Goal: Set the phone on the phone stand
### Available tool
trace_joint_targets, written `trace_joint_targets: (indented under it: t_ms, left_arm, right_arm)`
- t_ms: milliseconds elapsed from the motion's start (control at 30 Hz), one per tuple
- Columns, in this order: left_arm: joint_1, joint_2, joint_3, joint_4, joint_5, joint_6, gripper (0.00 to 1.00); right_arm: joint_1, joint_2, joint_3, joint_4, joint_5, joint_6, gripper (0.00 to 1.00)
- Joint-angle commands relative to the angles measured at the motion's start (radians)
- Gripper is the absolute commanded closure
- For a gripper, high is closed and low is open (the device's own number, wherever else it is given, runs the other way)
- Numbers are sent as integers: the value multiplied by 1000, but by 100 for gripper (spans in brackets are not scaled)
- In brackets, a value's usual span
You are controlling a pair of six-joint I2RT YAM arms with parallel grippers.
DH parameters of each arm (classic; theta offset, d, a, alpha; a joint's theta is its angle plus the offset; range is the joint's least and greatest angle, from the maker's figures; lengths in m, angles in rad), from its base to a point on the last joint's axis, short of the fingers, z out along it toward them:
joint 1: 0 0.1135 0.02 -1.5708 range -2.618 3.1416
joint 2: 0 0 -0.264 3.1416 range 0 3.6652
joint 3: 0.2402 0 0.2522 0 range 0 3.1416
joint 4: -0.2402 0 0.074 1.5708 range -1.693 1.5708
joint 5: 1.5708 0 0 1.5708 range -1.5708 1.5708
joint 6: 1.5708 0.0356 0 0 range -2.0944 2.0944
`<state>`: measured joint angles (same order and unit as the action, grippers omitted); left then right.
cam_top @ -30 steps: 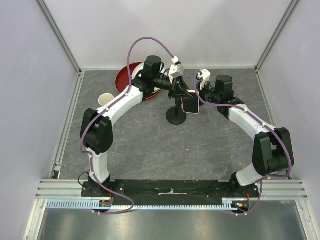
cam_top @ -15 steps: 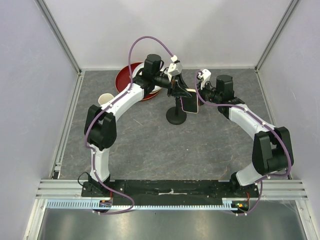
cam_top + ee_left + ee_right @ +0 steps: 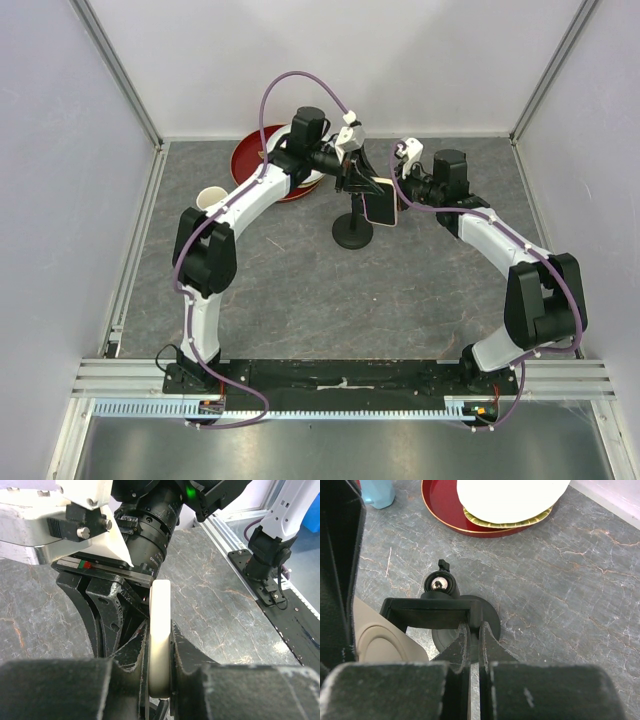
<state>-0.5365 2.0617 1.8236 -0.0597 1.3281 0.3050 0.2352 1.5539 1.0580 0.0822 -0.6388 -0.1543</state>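
The phone point(image 3: 381, 205), black screen with a cream rim, hangs tilted just above and right of the phone stand point(image 3: 352, 236). My left gripper point(image 3: 358, 186) is shut on the phone; in the left wrist view its jaws point(image 3: 160, 655) clamp the cream edge of the phone point(image 3: 160, 610). My right gripper point(image 3: 396, 193) comes in from the right. In the right wrist view this gripper point(image 3: 475, 635) is shut on the right end of the stand's black bracket point(image 3: 427, 612), above its disc base. The phone's cream back point(image 3: 380, 640) shows at the left.
A red plate point(image 3: 250, 155) with lighter plates point(image 3: 510, 490) stacked on it lies at the back left. A pale cup point(image 3: 209, 199) stands at the left. Grey walls and metal rails enclose the marbled table point(image 3: 300, 290).
My left arm has shifted slightly, carrying the phone a little lower over the stand. The right gripper stays at the bracket.
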Motion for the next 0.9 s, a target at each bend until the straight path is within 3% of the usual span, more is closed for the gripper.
trace_joint_targets:
  t_ms: [0, 467, 700, 867]
  left_arm:
    - [35, 11, 31, 20, -73, 111, 98]
    - [84, -37, -63, 18, -102, 135, 98]
    - [96, -106, -182, 103, -136, 120, 98]
    - [93, -147, -219, 135, -257, 91, 98]
  right_arm:
    - [23, 18, -13, -44, -73, 5, 100]
    - [23, 28, -43, 14, -32, 22, 100]
    - [24, 23, -67, 76, 21, 45, 100]
    - [23, 11, -90, 112, 97, 71, 100]
